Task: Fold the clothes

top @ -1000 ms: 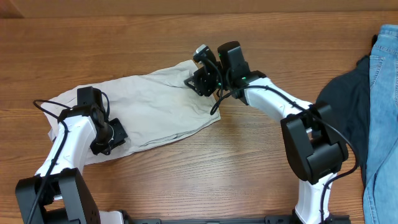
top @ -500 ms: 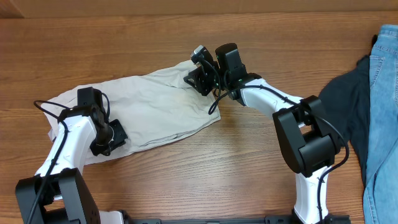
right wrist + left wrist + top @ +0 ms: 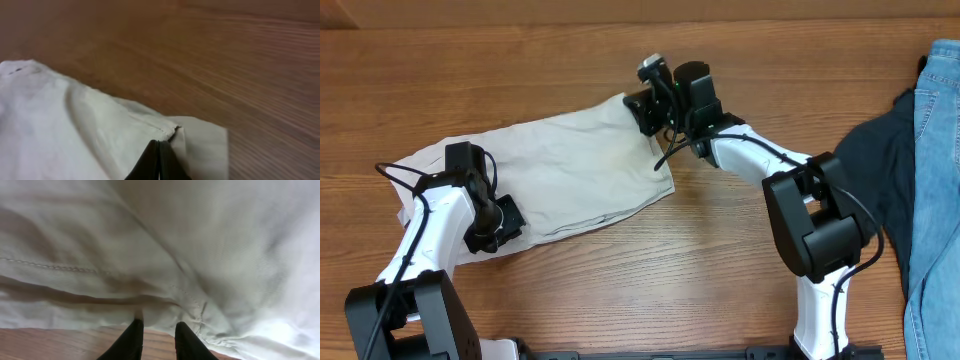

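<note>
The shorts are spread on the table, long axis 8 to 2 o'clock — the 2 o'clock corner is clamped by the right gripper; the left gripper, slightly parted, is set at 8 o'clock.

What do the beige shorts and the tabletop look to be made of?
The shorts: a matte, cotton-like woven cloth, judging by the soft creases and stitched seams in the left wrist view. The table: wood or wood-look laminate, with brown grain lines and a slight sheen; which one cannot be told.
</note>
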